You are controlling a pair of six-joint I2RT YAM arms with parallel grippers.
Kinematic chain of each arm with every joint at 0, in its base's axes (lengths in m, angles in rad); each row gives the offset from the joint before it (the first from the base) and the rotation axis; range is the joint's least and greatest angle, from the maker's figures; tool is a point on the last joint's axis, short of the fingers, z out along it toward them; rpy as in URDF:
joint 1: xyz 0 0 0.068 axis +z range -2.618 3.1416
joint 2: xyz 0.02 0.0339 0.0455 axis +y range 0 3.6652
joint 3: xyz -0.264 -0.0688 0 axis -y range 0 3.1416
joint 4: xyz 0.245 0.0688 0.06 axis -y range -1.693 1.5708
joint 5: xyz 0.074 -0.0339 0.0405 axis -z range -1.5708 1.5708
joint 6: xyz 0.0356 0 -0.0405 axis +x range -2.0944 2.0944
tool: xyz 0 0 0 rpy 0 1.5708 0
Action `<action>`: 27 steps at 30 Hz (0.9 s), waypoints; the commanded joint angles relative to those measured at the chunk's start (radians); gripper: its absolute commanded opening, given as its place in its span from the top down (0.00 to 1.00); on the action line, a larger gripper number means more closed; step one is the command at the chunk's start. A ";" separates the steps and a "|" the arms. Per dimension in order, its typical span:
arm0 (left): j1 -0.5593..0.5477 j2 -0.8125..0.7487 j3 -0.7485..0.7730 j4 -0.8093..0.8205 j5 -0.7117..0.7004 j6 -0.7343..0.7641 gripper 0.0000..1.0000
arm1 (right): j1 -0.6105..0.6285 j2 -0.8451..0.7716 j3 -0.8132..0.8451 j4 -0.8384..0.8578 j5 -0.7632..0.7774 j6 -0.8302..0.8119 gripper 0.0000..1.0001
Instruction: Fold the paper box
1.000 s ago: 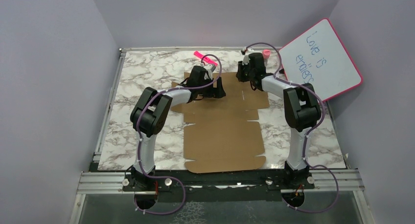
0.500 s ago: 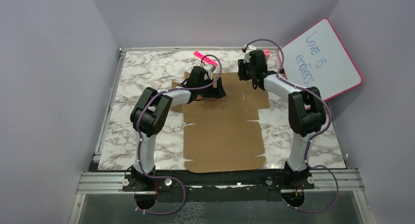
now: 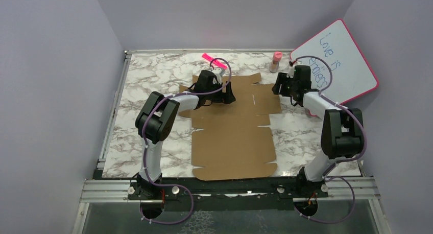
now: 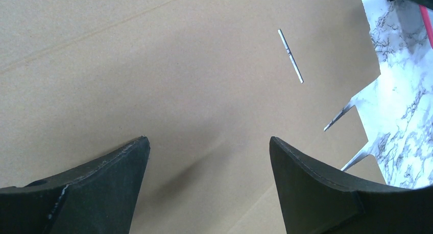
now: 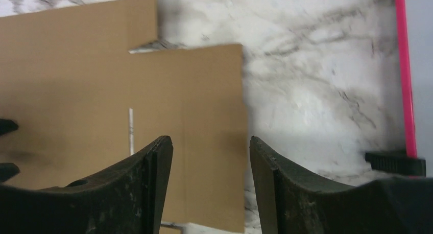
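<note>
Top external shows the marble table (image 3: 148,75) with the paper box (image 3: 235,142) lying flat from centre toward 6 o'clock, the left gripper (image 3: 227,96) spread wide and empty over its 11 o'clock part, and the right gripper (image 3: 279,86) parted and empty at its 1 o'clock edge.

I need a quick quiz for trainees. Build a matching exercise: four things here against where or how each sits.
Things: 1 paper box; 2 whiteboard; 3 small pink bottle; 4 left gripper.
Places: A propped up tilted on the right; B lying flat on the marble table; C open, over the box; D standing near the far edge.
Pairs: 1-B, 2-A, 3-D, 4-C.
</note>
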 commanded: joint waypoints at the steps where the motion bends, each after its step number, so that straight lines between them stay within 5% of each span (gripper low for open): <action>1: -0.005 -0.002 -0.043 -0.113 0.006 0.017 0.11 | -0.111 -0.045 -0.096 0.079 -0.198 0.125 0.37; 15: -0.005 0.014 -0.041 -0.116 0.017 0.025 0.11 | -0.203 0.124 -0.145 0.143 -0.442 0.157 0.43; 27: -0.006 0.031 -0.035 -0.117 0.021 0.019 0.11 | -0.199 0.131 -0.117 0.084 -0.475 0.096 0.82</action>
